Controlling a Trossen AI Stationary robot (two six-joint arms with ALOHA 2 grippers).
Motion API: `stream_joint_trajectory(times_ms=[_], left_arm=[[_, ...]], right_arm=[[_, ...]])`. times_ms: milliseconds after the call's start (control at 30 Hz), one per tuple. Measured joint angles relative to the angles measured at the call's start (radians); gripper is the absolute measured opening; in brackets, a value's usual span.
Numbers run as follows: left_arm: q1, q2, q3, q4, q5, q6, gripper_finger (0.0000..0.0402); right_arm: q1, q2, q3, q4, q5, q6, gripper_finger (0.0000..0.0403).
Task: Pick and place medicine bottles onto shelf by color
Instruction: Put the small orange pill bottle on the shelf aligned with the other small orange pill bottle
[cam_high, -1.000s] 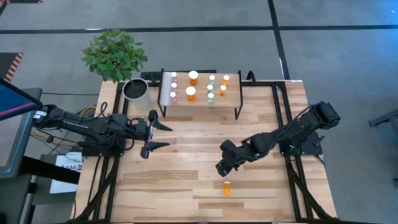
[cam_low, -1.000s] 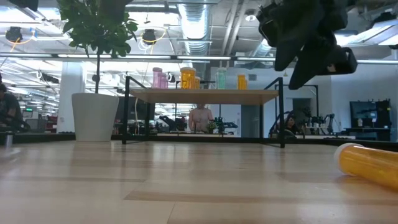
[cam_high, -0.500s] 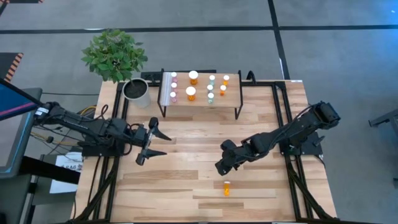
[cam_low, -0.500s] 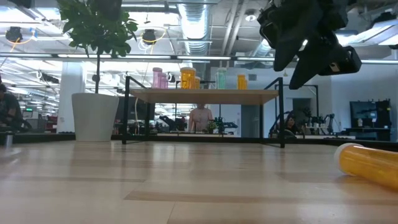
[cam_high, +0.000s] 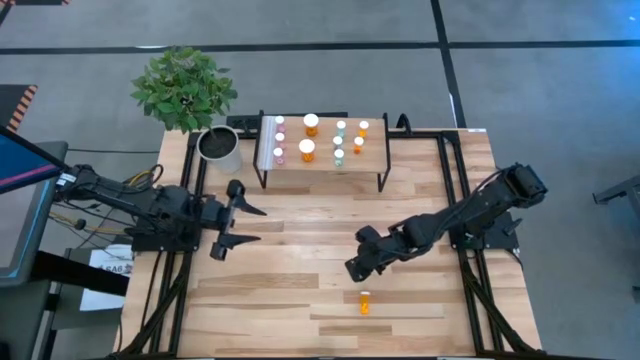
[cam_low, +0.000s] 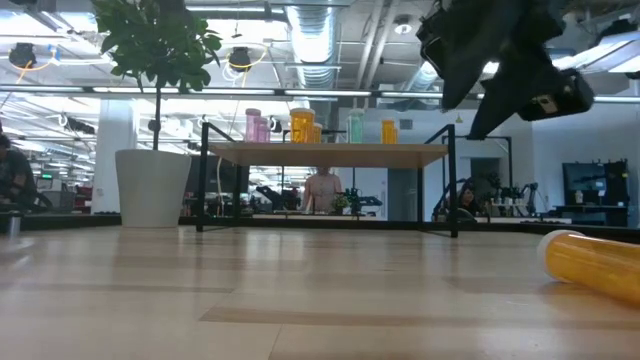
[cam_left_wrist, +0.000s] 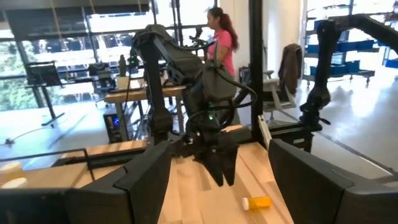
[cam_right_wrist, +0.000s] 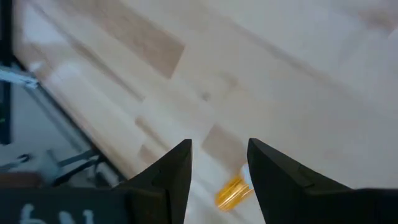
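The right gripper (cam_high: 352, 268) hangs empty right of frame centre, fingers (cam_right_wrist: 177, 171) parted narrowly and aimed down-left, its arm running up-right to the table's right edge; an orange bottle (cam_high: 364, 302) lies on its side just below. The left gripper (cam_high: 230, 217), splayed wide and empty, reaches rightward at mid-left; the other bottles stand on the shelf (cam_high: 372, 157) at upper centre.

orange bottle (cam_high: 364, 302) | light wood table (cam_high: 300, 290) | green plant (cam_high: 183, 87)

grey floor (cam_high: 560, 90), ceiling pipes (cam_low: 320, 40), a person (cam_left_wrist: 219, 46) at distant benches.
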Motion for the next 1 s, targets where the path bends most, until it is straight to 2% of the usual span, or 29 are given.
stream_joint_trajectory(times_ms=[267,533,800,1000], left_arm=[[-0.001,-0.007,0.0,-0.008,0.021,-0.002,0.0258],[-0.001,-0.003,0.0,-0.009,0.021,-0.008,0.0258],[0.001,-0.008,-0.111,0.2,0.012,-0.013,0.0258],[0.001,-0.031,-0.118,0.192,0.013,-0.025,0.0258]], right_arm=[[0.046,0.003,0.008,0.042,-0.031,0.123,0.0169],[0.084,0.095,0.145,-0.01,-0.001,0.117,0.0163],[0.081,0.206,0.292,-0.11,-0.001,0.054,0.0163],[0.081,0.222,0.305,-0.131,0.002,0.082,0.0165]])
